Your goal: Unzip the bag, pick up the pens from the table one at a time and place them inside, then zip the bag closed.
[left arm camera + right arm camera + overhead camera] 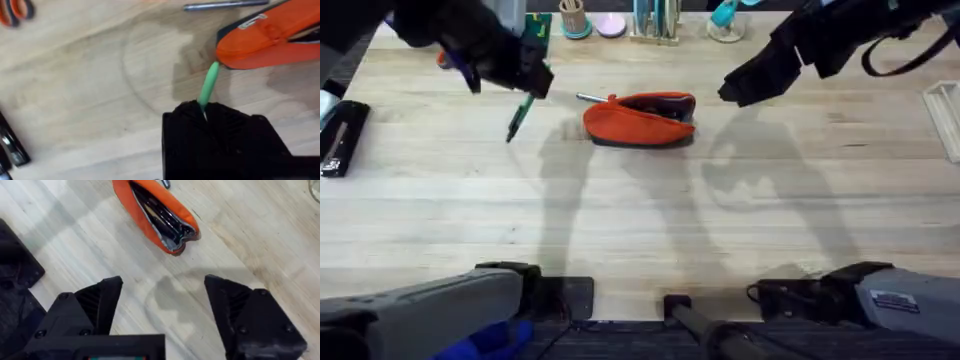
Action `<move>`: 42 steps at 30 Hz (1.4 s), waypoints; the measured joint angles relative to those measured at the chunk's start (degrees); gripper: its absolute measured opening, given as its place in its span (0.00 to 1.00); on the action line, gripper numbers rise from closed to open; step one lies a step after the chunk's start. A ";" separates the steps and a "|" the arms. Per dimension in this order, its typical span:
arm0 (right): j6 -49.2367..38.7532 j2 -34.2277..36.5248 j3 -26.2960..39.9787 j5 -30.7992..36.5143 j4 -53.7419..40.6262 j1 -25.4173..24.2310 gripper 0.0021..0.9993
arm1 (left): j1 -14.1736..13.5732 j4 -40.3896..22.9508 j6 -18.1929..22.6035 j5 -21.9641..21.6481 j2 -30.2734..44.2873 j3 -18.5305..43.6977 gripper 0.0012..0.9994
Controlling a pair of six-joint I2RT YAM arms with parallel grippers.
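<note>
Overhead: arm bases sit nearest the camera at the bottom edge, left base lower left, right base lower right. Left arm reaches up and forward to the far left of the counter point(640, 210); left gripper point(527, 88) is raised above the wood with a green pen point(520, 116) hanging from it, tip down and tilted. Pen casts a shadow on the boards, so it is off the surface. The bag point(640, 118) lies mid-counter, just right of the pen, top slit gaping. A grey pen point(590, 97) lies touching or just beside the bag's left end. Right gripper point(745, 85) hovers right of the bag, apart from it. Black stapler-like object point(340, 135) at the left edge; holders with tools along the far edge.

Left wrist: fingers point(220, 135) clamped tight on the green pen point(209, 86), pen sticking out toward the bag's point(270, 40) orange end. Grey pen point(225, 5) lies beyond. Orange-handled scissors point(15, 10) in the corner, not clear from overhead.

Right wrist: fingers point(240, 310) spread wide, nothing between them, bare counter point(250, 240) below. The bag point(155, 212) lies beyond, unzipped; this view looks into the opening, dark contents inside, cannot tell what.
</note>
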 joint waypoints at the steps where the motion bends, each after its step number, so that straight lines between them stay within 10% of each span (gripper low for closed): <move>1: 0.00 -0.01 0.00 0.01 0.00 0.00 1.00 | -0.74 0.02 1.17 0.15 -0.04 0.58 0.04; 10: 0.00 0.00 0.00 0.00 -0.02 0.00 1.00 | -8.03 4.12 15.66 8.06 -0.05 1.97 0.04; 19: 0.00 -0.01 0.00 0.01 -0.02 0.00 1.00 | -9.17 10.57 26.04 22.25 -0.05 1.97 0.04; 42: 0.00 -0.01 0.00 0.01 -0.02 -0.02 1.00 | -9.17 17.27 29.49 39.20 6.09 1.99 0.04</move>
